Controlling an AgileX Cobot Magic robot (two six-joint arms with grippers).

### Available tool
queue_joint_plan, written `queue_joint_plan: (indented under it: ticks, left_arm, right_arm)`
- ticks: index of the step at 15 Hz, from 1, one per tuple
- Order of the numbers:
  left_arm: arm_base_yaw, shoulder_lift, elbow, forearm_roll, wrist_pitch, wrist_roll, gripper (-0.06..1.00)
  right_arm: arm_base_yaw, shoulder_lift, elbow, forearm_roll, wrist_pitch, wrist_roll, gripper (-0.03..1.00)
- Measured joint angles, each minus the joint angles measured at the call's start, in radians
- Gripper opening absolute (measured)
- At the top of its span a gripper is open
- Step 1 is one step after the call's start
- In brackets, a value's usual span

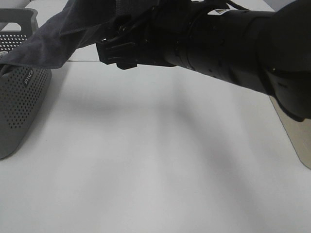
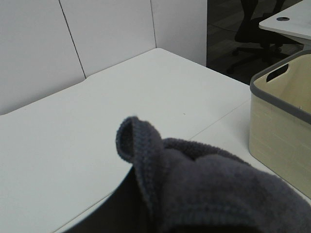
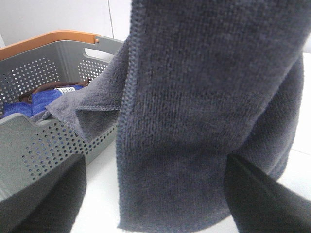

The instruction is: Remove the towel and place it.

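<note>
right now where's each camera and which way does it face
exterior high: up high, looking down at the table; a black arm crosses the top.
left wrist: left arm, facing the table and the towel; a dark finger shows.
right wrist: right arm, facing the towel; open fingers show.
shared: exterior high and right wrist both see the grey basket.

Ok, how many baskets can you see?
2. A grey perforated basket stands on the left in the high view, the towel draped over its rim. A beige basket with a grey rim shows in the left wrist view. Others may be hidden behind the arm.
</note>
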Motion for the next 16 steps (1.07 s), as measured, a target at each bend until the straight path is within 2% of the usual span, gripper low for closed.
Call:
queue_joint_plan:
  ticks: [3,7,10,12,14,16]
  left_arm:
    - [0.0,0.0,0.0,-0.001,-0.007,-0.014,0.02]
    - [0.0,0.0,0.0,0.0,-0.008,-0.015,0.02]
    - [0.0,0.0,0.0,0.009,-0.009,-0.012,0.02]
    - [0.0,0.0,0.0,0.025,-0.022,-0.012,0.02]
    - [0.0,0.0,0.0,0.031,-0.029,-0.012,0.02]
    - [0.0,0.0,0.0,0.032,-0.03,-0.012,0.02]
  right_arm:
    - [0.0,0.057,-0.034,0.0,-0.008,0.054,0.75]
    - [0.002,0.101,-0.058,0.024,-0.077,0.056,0.75]
    - [0.002,0.101,-0.059,0.084,-0.169,0.02,0.67]
    - [0.002,0.101,-0.059,0.102,-0.181,0.009,0.64]
    - [0.002,0.098,-0.059,0.167,-0.225,-0.064,0.58]
    - [0.002,0.075,-0.059,0.267,-0.28,-0.183,0.54]
